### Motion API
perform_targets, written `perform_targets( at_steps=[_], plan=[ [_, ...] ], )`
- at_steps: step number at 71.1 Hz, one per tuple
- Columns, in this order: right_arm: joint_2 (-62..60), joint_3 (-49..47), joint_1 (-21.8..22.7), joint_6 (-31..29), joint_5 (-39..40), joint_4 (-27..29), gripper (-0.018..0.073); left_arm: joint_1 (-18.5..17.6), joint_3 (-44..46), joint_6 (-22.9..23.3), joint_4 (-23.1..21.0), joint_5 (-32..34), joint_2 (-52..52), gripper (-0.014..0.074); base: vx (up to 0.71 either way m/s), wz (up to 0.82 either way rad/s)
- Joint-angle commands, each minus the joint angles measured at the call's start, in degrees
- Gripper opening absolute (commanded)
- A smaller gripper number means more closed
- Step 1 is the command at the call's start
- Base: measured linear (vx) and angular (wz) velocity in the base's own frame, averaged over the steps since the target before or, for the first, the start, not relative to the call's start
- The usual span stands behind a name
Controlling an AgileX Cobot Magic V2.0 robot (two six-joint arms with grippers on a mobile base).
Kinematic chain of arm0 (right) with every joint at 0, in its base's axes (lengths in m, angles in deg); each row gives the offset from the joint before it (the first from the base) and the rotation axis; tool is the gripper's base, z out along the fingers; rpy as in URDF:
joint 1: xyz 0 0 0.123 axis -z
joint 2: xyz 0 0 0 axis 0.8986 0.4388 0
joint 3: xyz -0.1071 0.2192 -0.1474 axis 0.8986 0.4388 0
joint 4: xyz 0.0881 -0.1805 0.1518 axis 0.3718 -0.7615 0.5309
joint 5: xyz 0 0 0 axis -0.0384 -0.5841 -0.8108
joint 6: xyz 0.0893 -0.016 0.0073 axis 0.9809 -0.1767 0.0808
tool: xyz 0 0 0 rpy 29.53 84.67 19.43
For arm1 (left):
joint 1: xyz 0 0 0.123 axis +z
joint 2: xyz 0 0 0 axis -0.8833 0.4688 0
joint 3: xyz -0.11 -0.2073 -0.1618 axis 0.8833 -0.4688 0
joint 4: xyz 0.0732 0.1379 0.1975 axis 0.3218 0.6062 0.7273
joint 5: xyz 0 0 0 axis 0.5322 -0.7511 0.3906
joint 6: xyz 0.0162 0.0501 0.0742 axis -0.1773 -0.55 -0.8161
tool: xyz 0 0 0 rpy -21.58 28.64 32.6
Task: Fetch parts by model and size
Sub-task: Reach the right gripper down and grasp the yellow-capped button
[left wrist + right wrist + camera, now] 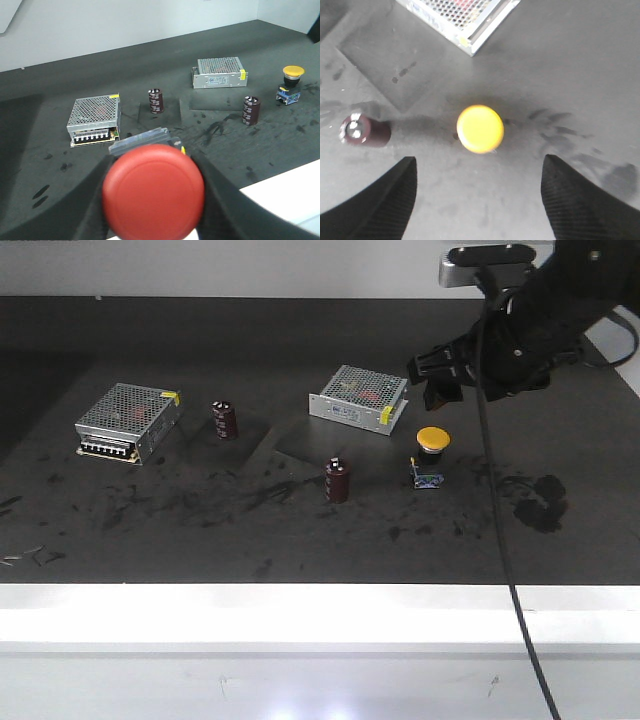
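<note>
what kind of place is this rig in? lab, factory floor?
Probably a lab test bench for electronic parts: a scuffed dark table against a plain white wall, holding mesh power supplies, capacitors and a yellow push-button switch.

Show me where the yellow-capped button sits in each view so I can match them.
Exterior front: yellow-capped button, right of centre.
Left wrist: yellow-capped button, far right, upper part.
Right wrist: yellow-capped button, centre of picture.
Shared landmark: mesh power-supply box with yellow sticker, nearest the button.
</note>
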Motion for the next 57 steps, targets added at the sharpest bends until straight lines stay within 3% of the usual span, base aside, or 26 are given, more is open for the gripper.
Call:
perform_targets(
  at_steps=[1,57],
  plan=[
    [0.48,-4.84,0.03,-0.14,-0.57,0.30,0.0505,-0.32,1.57,0.05,-0.08,4.68,0.51,-0.0006,0.00,0.00],
    [12.81,-8.10,0.03,0.07,-0.02,1.16,0.0503,-0.32,1.57,0.05,-0.08,4.68,0.51,-0.0006,0.00,0.00]
  ],
)
